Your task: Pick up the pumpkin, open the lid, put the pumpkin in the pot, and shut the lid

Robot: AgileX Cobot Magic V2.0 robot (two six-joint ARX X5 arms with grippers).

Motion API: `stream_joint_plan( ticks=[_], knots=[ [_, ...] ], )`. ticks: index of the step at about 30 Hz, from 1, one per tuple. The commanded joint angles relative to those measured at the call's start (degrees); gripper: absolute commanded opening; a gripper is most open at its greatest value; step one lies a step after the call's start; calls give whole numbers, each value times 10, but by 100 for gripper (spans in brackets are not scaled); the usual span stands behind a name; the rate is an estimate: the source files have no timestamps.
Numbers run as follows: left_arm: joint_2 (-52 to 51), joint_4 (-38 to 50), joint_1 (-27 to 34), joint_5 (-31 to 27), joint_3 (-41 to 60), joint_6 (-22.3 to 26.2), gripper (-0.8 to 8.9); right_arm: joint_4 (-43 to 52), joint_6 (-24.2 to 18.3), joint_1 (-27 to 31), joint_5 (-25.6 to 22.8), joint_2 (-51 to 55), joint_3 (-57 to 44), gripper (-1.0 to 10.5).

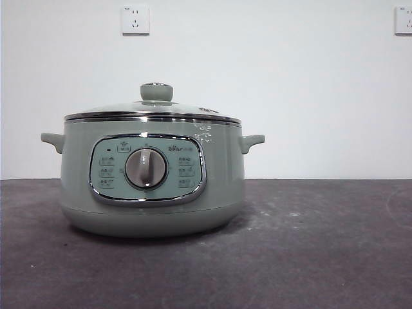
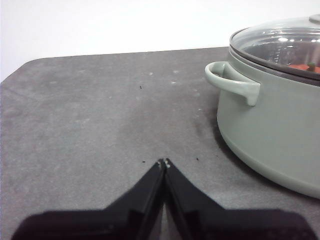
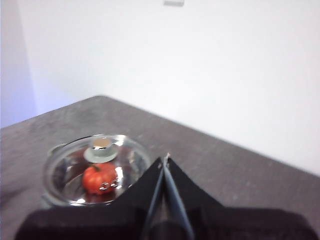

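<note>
Right wrist view: one glossy ribbed pumpkin (image 3: pixel 99 177) under the one glass lid (image 3: pixel 95 167), on the one sage-green pot (image 1: pixel 151 177); left gripper (image 2: pixel 164 162) and right gripper (image 3: pixel 164 159) both closed, empty.

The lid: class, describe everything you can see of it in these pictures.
The lid is a round dome of clear glass with a chrome rim and a pale sage-green knob capped in metal. It sits closed and level on the pot, rim to rim. The pumpkin shows through the glass. No gripper touches it.
</note>
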State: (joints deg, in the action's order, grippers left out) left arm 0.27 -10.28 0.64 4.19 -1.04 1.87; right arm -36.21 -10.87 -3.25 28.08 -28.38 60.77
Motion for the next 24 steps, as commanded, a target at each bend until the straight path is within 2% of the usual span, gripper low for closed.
stream_joint_plan(
  ticks=[1,6,11,15,18,24],
  knots=[
    [-1,0,2,3,9,-4,-2,78,13,3,-7,43,-116,1],
    [-1,0,2,3,9,-4,-2,166,68,3,-111,115,-266,1],
    [-1,0,2,3,9,-4,-2,232,94,2,-161,179,-381,1],
    [-1,0,2,3,9,-4,-2,270,128,1,-221,223,-458,1],
    [-1,0,2,3,9,-4,-2,311,148,1,-241,244,-510,1],
    [-1,0,2,3,9,-4,-2,322,149,1,-240,272,-569,1]
  ],
)
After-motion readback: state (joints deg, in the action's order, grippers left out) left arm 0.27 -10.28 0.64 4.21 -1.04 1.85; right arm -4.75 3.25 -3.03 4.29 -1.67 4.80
